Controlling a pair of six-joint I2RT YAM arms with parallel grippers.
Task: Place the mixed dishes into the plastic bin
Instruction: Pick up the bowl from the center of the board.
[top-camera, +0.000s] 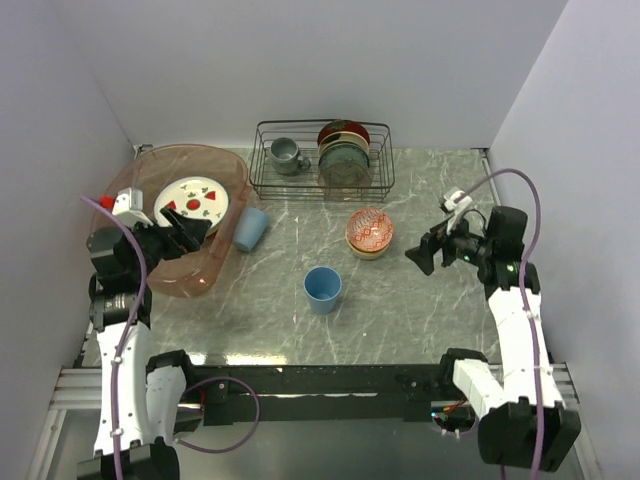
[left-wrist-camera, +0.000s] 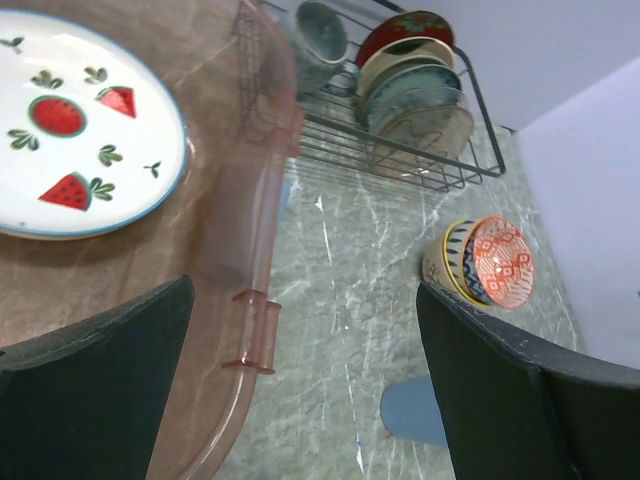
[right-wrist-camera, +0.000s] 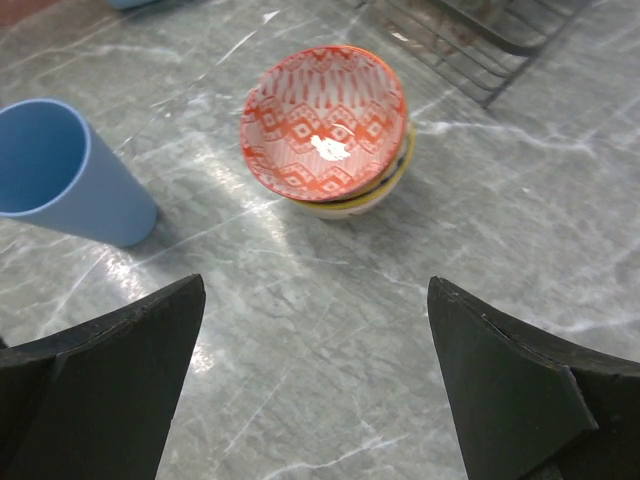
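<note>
Left end effector (top-camera: 190, 230), jaws apart and empty, hangs over the plastic bin (top-camera: 195, 283) at centre left, where the white plate (top-camera: 192, 198) lies; next, the right end effector (top-camera: 422, 252), also apart, probably must close on the red-patterned bowl (top-camera: 369, 230) mid-frame.

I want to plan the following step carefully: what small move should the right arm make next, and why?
Probably move the right gripper forward and down over the rim of the red bowl. Its jaws are open and empty, the bowl sits on a cream bowl just ahead of it, and both are outside the bin.
</note>
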